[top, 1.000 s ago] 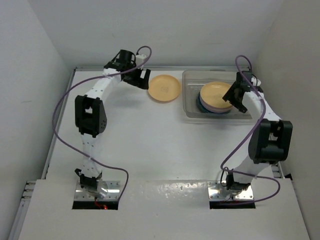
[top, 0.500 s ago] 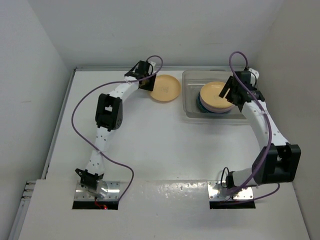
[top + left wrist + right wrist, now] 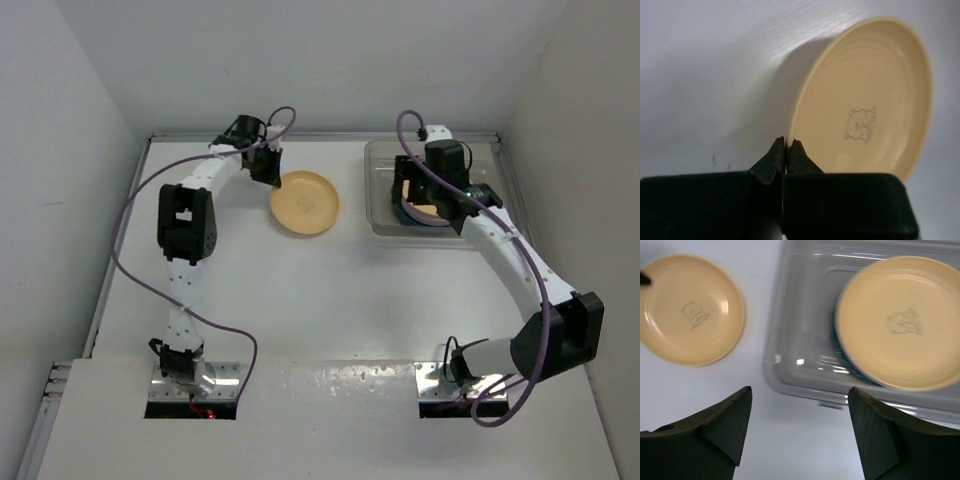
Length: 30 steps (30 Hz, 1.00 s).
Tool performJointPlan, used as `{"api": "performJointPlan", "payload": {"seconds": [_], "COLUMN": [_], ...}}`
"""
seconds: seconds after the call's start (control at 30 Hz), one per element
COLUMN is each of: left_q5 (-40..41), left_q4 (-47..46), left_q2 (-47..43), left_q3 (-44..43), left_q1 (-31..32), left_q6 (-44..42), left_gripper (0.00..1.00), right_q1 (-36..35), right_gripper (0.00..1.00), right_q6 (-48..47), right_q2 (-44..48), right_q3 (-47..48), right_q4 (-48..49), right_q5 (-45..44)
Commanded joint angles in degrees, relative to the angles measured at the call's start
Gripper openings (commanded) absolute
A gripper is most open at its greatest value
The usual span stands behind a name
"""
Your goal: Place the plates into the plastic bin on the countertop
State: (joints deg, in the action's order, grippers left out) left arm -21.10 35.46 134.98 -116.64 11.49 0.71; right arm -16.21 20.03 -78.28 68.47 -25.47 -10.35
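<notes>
Left gripper (image 3: 786, 146) pinched narrow on near rim of yellow-orange plate (image 3: 865, 100). Plastic bin (image 3: 800, 330) lies to the right of plate. Right gripper (image 3: 800, 390) spread wide, empty, over bin holding stacked plates (image 3: 900, 320).

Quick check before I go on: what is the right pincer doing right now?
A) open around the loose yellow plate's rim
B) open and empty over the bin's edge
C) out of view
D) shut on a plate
B: in the right wrist view the right pincer stands wide open with nothing between its fingers, over the edge of the plastic bin; the loose yellow plate sits well clear of it.
</notes>
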Motion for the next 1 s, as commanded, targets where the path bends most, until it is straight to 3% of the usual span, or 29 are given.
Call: {"api": "performJointPlan", "payload": {"seconds": [0.0, 0.17, 0.37, 0.5, 0.57, 0.73, 0.8, 0.97], "left_q5": [-8.33, -8.17, -9.31, -11.58, -13.25, -13.97, -15.45, -17.13], "left_q4": [7.85, 16.64, 18.41, 18.94, 19.55, 19.56, 19.56, 19.56], "left_q2": [-16.13, -25.89, -29.15, -30.56, -31.09, -31.62, -31.62, -32.15], "left_q3": [0.61, 3.78, 4.40, 4.40, 4.40, 4.40, 4.40, 4.40], "left_q1": [0.46, 4.33, 7.40, 8.46, 8.47, 9.08, 9.08, 9.08], "left_q6": [-15.18, -18.02, -16.88, -16.88, -16.88, -17.41, -17.41, -18.02], "left_gripper": [0.00, 0.00, 0.00, 0.00, 0.00, 0.00, 0.00, 0.00], "right_q1": [-6.00, -13.13, -16.57, -17.45, -17.54, -17.28, -17.28, -16.58], "right_gripper": [0.76, 0.74, 0.67, 0.46, 0.43, 0.05, 0.00, 0.00], "right_q6": [-3.60, -1.93, -0.96, 0.79, 2.20, 3.96, 4.40, 5.19], "right_q2": [-1.43, -4.60, -7.32, -6.71, -6.36, -5.39, -5.22, -4.25], "right_q3": [2.37, 4.74, 5.63, 2.55, 0.36, -1.93, -2.37, -3.86], "right_q4": [3.93, 8.41, 9.91, 12.02, 13.52, 15.89, 16.86, 18.70], "right_q5": [7.69, 10.17, 9.65, 4.47, 1.48, -1.34, -0.64, 0.59]}}
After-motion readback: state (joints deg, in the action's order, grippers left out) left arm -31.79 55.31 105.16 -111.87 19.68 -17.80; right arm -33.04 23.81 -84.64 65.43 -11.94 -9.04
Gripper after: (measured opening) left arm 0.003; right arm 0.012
